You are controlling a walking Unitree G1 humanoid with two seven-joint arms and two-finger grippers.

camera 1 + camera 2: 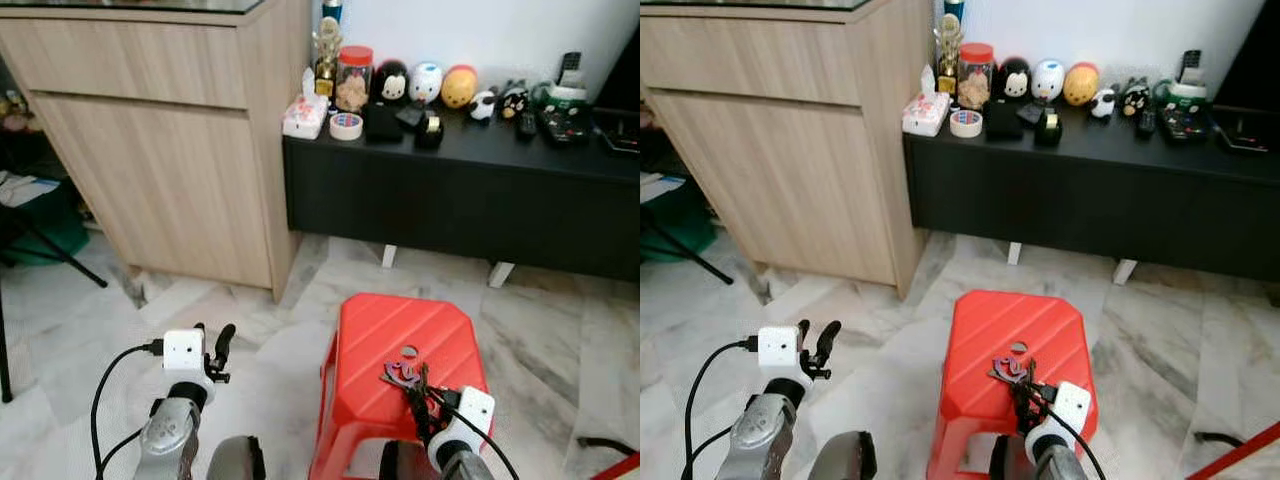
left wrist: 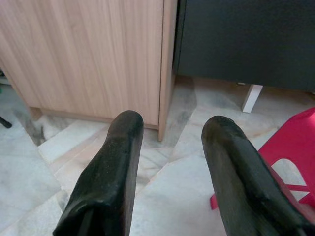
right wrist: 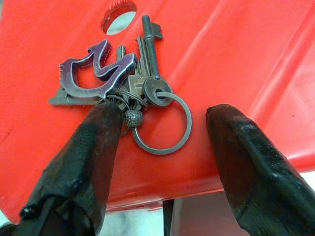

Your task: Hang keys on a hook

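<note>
On top of the red stool (image 1: 400, 345), near its front edge and just short of the round hole in the seat, the keys (image 3: 129, 84) are lying flat: a few metal keys, a purple curved fob and a large steel ring (image 3: 162, 125) that is pointing toward the robot. Over that bunch the right gripper (image 3: 160, 128) is hanging with its two black fingers spread wide, one finger resting at or very close to the fob side and the other standing well clear beyond the ring, so nothing is being pinched yet. This is looking like the pickup step, with the hanging itself not begun and no hook to be made out in these pictures. For the next move the fingers are probably needing to sink to the seat and close across the ring or the thick knot of keys, since the bunch is lying flat on smooth plastic and could slide away or slip off the near edge. Off to the left, the left gripper (image 2: 167, 162) is idling over the marble floor (image 1: 560, 330) with its fingers also parted, facing the wooden cabinet (image 1: 170, 150) and the black sideboard (image 1: 450, 200) beside it.
</note>
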